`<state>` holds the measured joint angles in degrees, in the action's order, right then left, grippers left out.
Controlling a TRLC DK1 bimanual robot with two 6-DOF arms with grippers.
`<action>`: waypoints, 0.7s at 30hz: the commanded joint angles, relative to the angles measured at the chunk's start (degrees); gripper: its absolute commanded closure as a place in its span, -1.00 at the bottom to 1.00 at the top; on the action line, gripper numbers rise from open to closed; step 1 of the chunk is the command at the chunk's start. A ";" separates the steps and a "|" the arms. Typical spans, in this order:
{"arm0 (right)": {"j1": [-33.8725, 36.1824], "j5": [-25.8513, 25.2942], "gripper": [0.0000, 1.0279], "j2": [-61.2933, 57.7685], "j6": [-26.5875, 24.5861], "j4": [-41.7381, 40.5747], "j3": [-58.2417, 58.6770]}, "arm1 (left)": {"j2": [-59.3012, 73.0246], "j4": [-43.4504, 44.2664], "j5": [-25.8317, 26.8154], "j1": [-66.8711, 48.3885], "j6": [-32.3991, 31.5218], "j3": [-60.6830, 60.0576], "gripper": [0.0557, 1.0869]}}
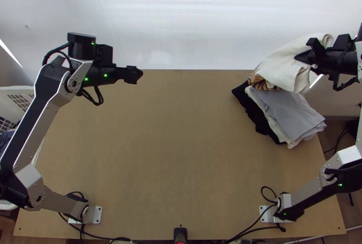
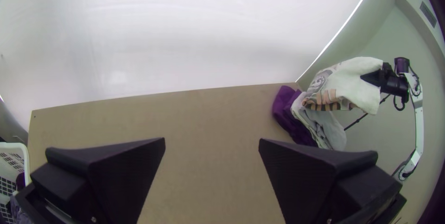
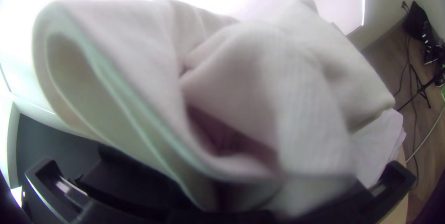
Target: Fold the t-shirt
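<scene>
The white t-shirt (image 1: 283, 63) is a folded bundle with a brown print at its lower end, held over the stack of folded clothes at the table's far right corner. My right gripper (image 1: 306, 57) is shut on its right part. In the right wrist view the loosely folded layers (image 3: 259, 80) cover much of the right gripper (image 3: 259, 203). My left gripper (image 1: 134, 74) is over the table's far left part, well away from the shirt. The left wrist view shows the left gripper (image 2: 212, 143) open, nothing between its wide black fingers.
Under the shirt lies the stack, with a grey piece (image 1: 292, 112) on top, white layers and a dark piece (image 1: 257, 115) below. A white basket (image 1: 17, 99) with clothes stands off the left edge. Bare table (image 1: 176, 144) lies between the arms.
</scene>
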<state>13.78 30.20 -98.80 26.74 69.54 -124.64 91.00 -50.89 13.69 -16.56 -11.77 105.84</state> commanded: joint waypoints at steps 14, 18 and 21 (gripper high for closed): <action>1.78 -1.81 0.94 1.86 -3.28 3.24 4.67 | -1.27 0.18 0.37 0.82 0.52 -0.11 -0.91; 2.39 -2.42 0.94 3.71 -5.38 3.15 11.08 | -1.53 0.18 0.37 1.09 0.70 0.07 -0.91; 3.62 -3.39 0.94 4.41 -7.05 3.15 15.39 | -1.70 0.18 0.54 1.35 0.78 -0.02 -0.91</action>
<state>15.70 27.94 -96.05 22.44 72.38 -117.27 89.69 -50.74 13.93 -15.70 -11.29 105.75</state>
